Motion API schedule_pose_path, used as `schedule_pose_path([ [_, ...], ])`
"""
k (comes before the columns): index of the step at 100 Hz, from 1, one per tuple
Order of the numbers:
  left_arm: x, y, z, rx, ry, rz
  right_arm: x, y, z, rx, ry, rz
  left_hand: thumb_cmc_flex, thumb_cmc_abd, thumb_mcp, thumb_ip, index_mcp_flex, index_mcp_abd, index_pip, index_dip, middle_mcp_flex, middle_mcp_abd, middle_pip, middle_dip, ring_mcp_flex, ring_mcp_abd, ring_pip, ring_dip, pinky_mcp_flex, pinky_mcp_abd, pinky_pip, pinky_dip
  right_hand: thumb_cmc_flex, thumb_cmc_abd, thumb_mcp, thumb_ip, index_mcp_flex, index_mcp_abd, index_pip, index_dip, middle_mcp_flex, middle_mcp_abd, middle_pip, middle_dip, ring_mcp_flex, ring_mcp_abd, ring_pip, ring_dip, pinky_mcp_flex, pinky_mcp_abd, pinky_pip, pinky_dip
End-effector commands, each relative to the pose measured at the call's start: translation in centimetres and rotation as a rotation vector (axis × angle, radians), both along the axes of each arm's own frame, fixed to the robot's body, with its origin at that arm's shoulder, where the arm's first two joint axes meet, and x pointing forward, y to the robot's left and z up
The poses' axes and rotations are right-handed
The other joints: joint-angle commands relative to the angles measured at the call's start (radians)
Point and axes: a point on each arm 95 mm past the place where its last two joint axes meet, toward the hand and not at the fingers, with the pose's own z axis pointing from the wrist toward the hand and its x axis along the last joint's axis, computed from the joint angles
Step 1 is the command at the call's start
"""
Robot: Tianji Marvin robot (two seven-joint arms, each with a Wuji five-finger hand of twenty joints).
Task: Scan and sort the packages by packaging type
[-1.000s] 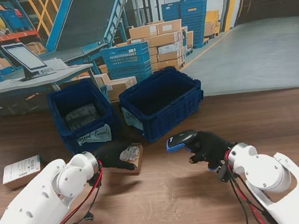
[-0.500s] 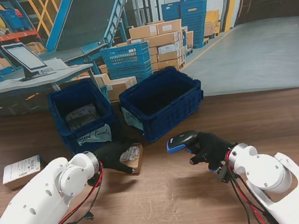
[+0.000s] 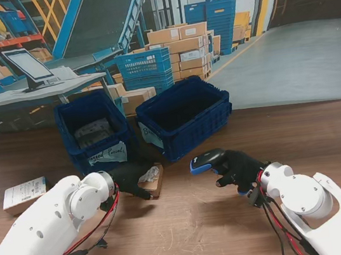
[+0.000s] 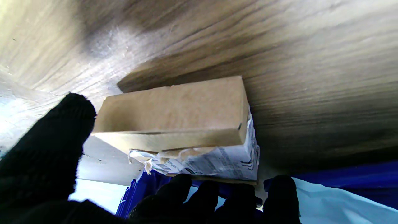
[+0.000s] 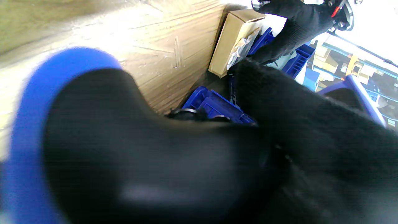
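Right hand (image 3: 237,167), black-gloved, nearest on the right of the wooden table (image 3: 192,227), clenched around a blue-and-black barcode scanner (image 3: 204,159) with the scanner head pointing left toward the cardboard box (image 3: 151,180). Same scanner filling most of the right wrist view (image 5: 93,140), blurred, gloved fingers (image 5: 295,102) wrapped over it.

Left hand (image 3: 128,175), also black-gloved, a little farther off on the left, grasping the small brown cardboard box lying near the middle of the table, just in front of the crates. Seen from the left wrist: thumb (image 4: 56,137) on one side of the box (image 4: 174,109), four fingertips (image 4: 279,193) on the other, a crumpled white printed label (image 4: 214,161) along the box's edge. The box is resting on the wood.

White-labelled flat package (image 3: 24,193) well apart at the left edge of the table.

Beyond the box, two dark blue crates side by side: left crate (image 3: 94,153) holding a grey wrapped parcel (image 3: 93,132), right crate (image 3: 187,134) dark inside, contents unclear.
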Motion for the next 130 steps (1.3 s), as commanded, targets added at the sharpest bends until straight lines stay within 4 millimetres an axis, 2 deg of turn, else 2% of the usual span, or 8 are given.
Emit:
schedule_pose_path([
  [1,-0.2,0.0,-0.8,0.004,0.035,-0.007,-0.1,0.3,0.0,0.006,0.008,0.014,-0.019,-0.041,0.027,-0.023,0.047,0.025,0.021,0.010,0.006,0.012,0.022,0.026,0.025,0.006,0.051,0.022,0.003,-0.002,-0.016,-0.010,0.073,0.054,0.021,0.001,0.054,-0.069,0.072,0.050,-0.016,0.002,0.001,0.011,0.009,-0.040,0.039,0.026,-0.001,-0.002,-0.004,0.005],
  [26,-0.3,0.0,-1.9,-0.027,0.010,-0.023,-0.1,0.2,-0.1,0.010,0.014,0.009,0.006,-0.082,0.123,-0.005,0.135,0.001,0.049,0.055,0.160,-0.017,0.086,0.144,0.175,0.008,0.117,0.095,0.051,0.010,0.079,0.014,0.074,0.054,0.021,0.001,0.054,-0.068,0.072,0.051,-0.016,0.002,0.001,0.011,0.010,-0.042,0.039,0.025,0.000,-0.001,-0.004,0.006],
  [43,-0.5,0.0,-2.5,-0.043,0.006,-0.018,0.0,0.2,-0.1,0.013,0.014,0.009,0.044,-0.089,0.184,0.025,0.212,-0.023,0.091,0.112,0.208,-0.041,0.229,0.228,0.282,0.010,0.176,0.180,0.072,0.014,0.168,0.041,0.074,0.053,0.021,0.001,0.054,-0.068,0.072,0.051,-0.015,0.003,0.000,0.011,0.009,-0.040,0.039,0.025,0.000,-0.001,-0.004,0.006],
  [72,-0.7,0.3,-3.1,-0.057,-0.023,0.002,0.3,0.4,-0.1,0.019,0.012,0.011,0.083,-0.109,0.281,0.042,0.281,-0.077,0.215,0.258,0.283,-0.093,0.417,0.331,0.398,-0.002,0.283,0.352,0.106,0.029,0.279,0.083,0.073,0.054,0.021,0.000,0.054,-0.067,0.071,0.051,-0.015,0.002,0.000,0.011,0.009,-0.040,0.039,0.025,-0.002,-0.002,-0.004,0.006],
  [80,-0.8,0.3,-3.1,-0.055,-0.004,0.007,0.3,0.4,-0.2,0.020,0.015,0.015,0.069,-0.097,0.250,0.037,0.244,-0.065,0.201,0.261,0.239,-0.086,0.387,0.315,0.363,0.007,0.244,0.335,0.086,0.029,0.264,0.076,0.073,0.054,0.020,0.000,0.054,-0.067,0.071,0.051,-0.015,0.002,0.000,0.010,0.009,-0.040,0.039,0.025,-0.002,-0.002,-0.004,0.006],
  [95,-1.1,0.2,-3.0,-0.055,0.040,0.006,0.3,0.5,-0.3,0.021,0.017,0.019,0.021,-0.046,0.107,0.005,0.172,-0.017,0.058,0.140,0.120,-0.044,0.245,0.186,0.270,0.031,0.143,0.218,0.058,0.029,0.207,0.061,0.073,0.055,0.020,0.000,0.054,-0.067,0.071,0.052,-0.016,0.003,0.000,0.010,0.009,-0.039,0.039,0.025,-0.002,-0.001,-0.004,0.006],
  [113,-1.7,-0.4,-2.4,-0.032,0.079,0.003,0.4,0.5,-0.3,0.023,0.015,0.014,0.004,0.009,-0.019,0.000,0.122,0.022,0.036,0.093,0.078,-0.006,0.177,0.135,0.201,0.050,0.104,0.157,0.034,0.031,0.127,0.041,0.074,0.055,0.019,0.000,0.054,-0.067,0.071,0.052,-0.016,0.003,0.000,0.010,0.009,-0.040,0.039,0.025,-0.002,-0.001,-0.004,0.006],
  [130,-2.2,-0.9,-2.1,-0.020,0.095,-0.012,0.3,0.4,-0.3,0.024,0.014,0.013,0.010,0.046,-0.069,0.010,0.122,0.025,0.040,0.087,0.081,-0.003,0.162,0.131,0.184,0.046,0.098,0.146,0.028,0.029,0.104,0.037,0.074,0.055,0.019,0.001,0.054,-0.067,0.071,0.052,-0.016,0.004,0.000,0.011,0.010,-0.040,0.039,0.025,-0.002,-0.001,-0.003,0.006],
])
